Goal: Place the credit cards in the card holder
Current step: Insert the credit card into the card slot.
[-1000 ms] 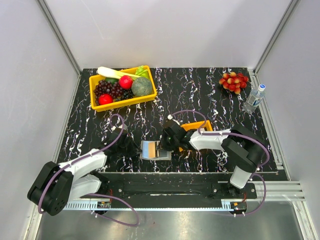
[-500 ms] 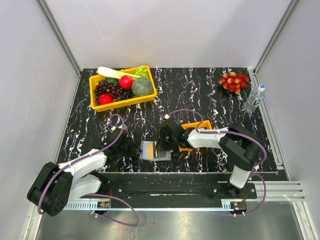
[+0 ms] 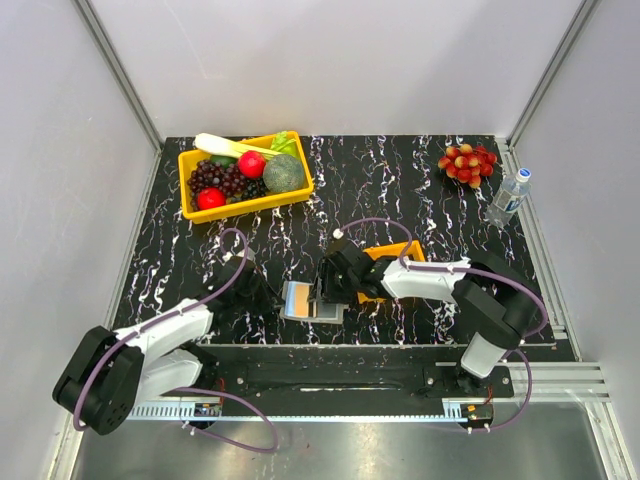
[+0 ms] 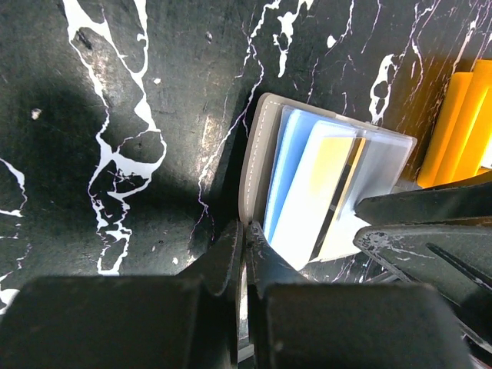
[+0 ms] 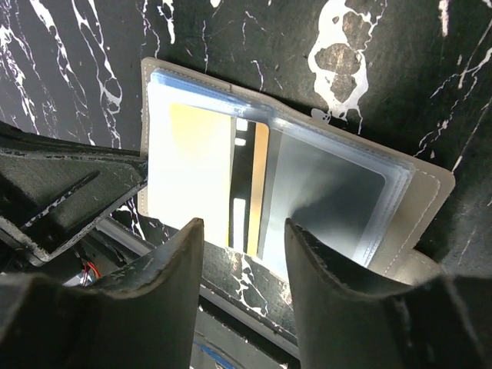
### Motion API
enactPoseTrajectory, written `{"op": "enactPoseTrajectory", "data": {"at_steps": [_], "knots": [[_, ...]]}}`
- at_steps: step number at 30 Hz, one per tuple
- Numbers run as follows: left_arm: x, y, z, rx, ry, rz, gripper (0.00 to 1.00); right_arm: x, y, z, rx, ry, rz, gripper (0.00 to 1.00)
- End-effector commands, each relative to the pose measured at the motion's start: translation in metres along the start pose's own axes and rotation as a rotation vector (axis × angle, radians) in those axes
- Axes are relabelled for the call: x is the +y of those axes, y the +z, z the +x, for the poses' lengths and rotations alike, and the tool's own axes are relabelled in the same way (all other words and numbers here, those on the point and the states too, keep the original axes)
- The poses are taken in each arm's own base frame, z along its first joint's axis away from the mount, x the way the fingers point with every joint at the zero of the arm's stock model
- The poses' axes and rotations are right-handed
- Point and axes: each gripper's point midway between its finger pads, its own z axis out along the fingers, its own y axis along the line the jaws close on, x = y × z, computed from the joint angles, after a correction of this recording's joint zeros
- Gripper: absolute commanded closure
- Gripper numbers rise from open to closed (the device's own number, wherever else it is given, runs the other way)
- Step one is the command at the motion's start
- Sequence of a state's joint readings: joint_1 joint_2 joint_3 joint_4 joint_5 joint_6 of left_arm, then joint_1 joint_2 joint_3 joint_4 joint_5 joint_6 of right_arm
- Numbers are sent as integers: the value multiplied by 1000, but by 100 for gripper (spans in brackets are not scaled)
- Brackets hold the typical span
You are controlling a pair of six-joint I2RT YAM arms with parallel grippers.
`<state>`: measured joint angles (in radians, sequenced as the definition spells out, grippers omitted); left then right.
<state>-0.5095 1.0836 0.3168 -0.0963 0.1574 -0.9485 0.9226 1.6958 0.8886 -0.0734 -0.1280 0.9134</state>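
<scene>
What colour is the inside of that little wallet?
The card holder is pale blue-grey inside, taupe-grey outside; clearest in the right wrist view.

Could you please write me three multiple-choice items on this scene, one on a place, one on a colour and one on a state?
1. Where does the card holder lie?
A in the far right corner
B near the middle, just left of the small tray
C in the far left corner

2. What colour is the small tray?
A green
B orange
C blue

3. How do the jaws of the right gripper stand?
A open
B shut tight
C out of view

Key: B, as the top view shows the holder lying open beside the tray. B, as the tray's bare rim shows orange. A, as the right wrist view shows both fingers well apart over the holder.
</scene>
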Motion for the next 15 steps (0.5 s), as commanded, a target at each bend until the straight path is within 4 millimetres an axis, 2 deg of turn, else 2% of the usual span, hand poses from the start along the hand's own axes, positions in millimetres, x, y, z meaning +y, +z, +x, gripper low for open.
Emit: {"op": "enactPoseTrajectory", "data": {"at_steps": [1,8,12,15], "knots": [[-9,-3,-6,-31,2,33,100,10,-14,-5,-36,-20,-26,46],[-7,-4,-6,-36,0,35,100,17,-20,-7,-51,-12,-60,42],[-10,-4,-7,-35,4,43,100,23,-15,-2,-21,-12,-100,41],[-10,-3,-7,-35,3,43,100,20,-7,3,7,8,-91,41]]}}
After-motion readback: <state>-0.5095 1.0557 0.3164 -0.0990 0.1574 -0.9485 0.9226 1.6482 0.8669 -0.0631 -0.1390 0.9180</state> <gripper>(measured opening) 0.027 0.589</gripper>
